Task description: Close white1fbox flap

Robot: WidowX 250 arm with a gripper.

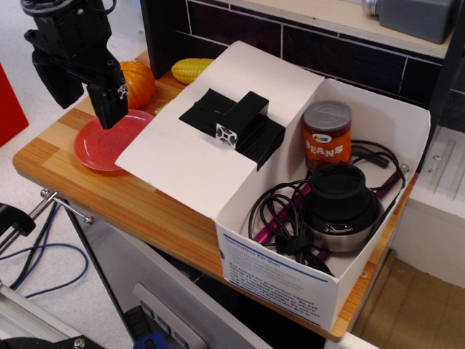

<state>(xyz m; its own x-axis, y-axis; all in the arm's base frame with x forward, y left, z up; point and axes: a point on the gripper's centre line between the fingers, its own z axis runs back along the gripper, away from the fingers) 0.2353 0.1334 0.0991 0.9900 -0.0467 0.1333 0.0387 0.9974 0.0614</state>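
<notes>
The white1fbox (pixel 290 280) stands open on the right part of the wooden counter, with blue printed text on its front panel. Its flap (pixel 182 160) is folded out to the left and lies open, sloping down toward the counter. A black taped block (pixel 236 123) faces up on the flap. My black gripper (pixel 87 109) hangs at the upper left, above the red plate (pixel 98 149) and left of the flap's edge, apart from it. Its fingers are spread and hold nothing.
Inside the box are a beans can (pixel 327 134), black cables (pixel 280 211) and a round black and silver device (pixel 340 207). An orange pumpkin-like object (pixel 138 81) and a yellow corn cob (pixel 190 70) lie behind the plate. A dark tiled wall rises behind the counter.
</notes>
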